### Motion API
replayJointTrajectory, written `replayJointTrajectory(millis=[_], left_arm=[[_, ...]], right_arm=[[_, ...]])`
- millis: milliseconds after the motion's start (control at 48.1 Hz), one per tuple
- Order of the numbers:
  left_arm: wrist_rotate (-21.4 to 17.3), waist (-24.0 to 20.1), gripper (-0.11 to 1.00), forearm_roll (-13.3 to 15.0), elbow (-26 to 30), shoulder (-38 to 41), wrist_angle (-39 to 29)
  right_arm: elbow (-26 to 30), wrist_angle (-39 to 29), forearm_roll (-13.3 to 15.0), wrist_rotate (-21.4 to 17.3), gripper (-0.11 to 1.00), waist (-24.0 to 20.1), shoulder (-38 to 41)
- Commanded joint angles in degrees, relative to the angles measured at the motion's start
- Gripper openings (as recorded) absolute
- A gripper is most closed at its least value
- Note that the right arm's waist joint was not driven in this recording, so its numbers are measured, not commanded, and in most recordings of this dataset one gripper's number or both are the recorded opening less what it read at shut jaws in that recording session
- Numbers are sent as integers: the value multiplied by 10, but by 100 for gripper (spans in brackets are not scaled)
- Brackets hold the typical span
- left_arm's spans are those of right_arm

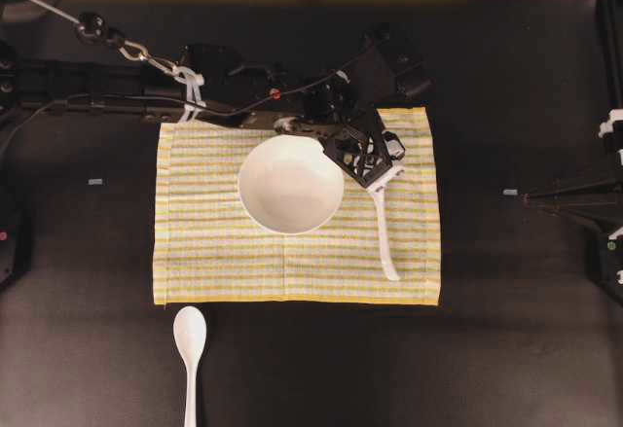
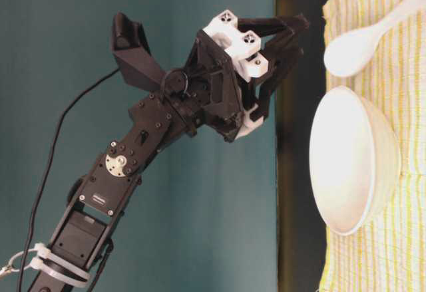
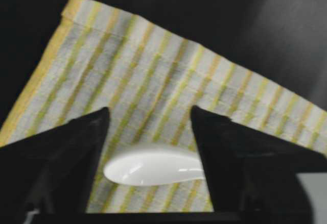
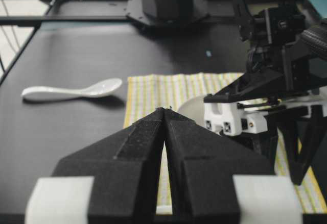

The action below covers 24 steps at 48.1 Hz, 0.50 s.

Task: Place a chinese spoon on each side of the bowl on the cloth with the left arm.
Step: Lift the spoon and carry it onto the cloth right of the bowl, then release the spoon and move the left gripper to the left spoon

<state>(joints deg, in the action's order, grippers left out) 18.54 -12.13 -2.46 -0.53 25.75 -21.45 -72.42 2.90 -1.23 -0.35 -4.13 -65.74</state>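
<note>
The white bowl (image 1: 290, 184) sits in the middle of the yellow-striped cloth (image 1: 214, 252). One white chinese spoon (image 1: 385, 237) lies on the cloth just right of the bowl, handle toward the front edge. My left gripper (image 1: 375, 166) hangs open over that spoon's head. In the left wrist view the spoon's head (image 3: 153, 170) rests on the cloth between the spread jaws of the left gripper (image 3: 150, 117), touching neither. A second chinese spoon (image 1: 190, 339) lies on the black table, in front of the cloth's left corner. My right gripper (image 4: 166, 113) is shut on nothing, off to the right.
The left arm (image 1: 243, 87) reaches across the back of the table behind the cloth. In the table-level view the left gripper (image 2: 289, 52) stands clear above the spoon (image 2: 353, 49) and the bowl (image 2: 353, 159). The right arm's base (image 1: 584, 198) sits at the table's right edge.
</note>
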Motion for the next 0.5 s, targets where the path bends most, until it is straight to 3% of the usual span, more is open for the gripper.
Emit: replayJointTrajectory(millis=[0,249,478], left_arm=[[-1,2,67,-1,0,-5,5],[2,18,71,-1,-21,-58,3],[-1,54,71,-2,-78,-142,-2]], right_arm=[[3,3,-1,-3,1,0,3],[1,3,-1,-3,1,0,3],[-4,2,-2,-4,1,0,2]])
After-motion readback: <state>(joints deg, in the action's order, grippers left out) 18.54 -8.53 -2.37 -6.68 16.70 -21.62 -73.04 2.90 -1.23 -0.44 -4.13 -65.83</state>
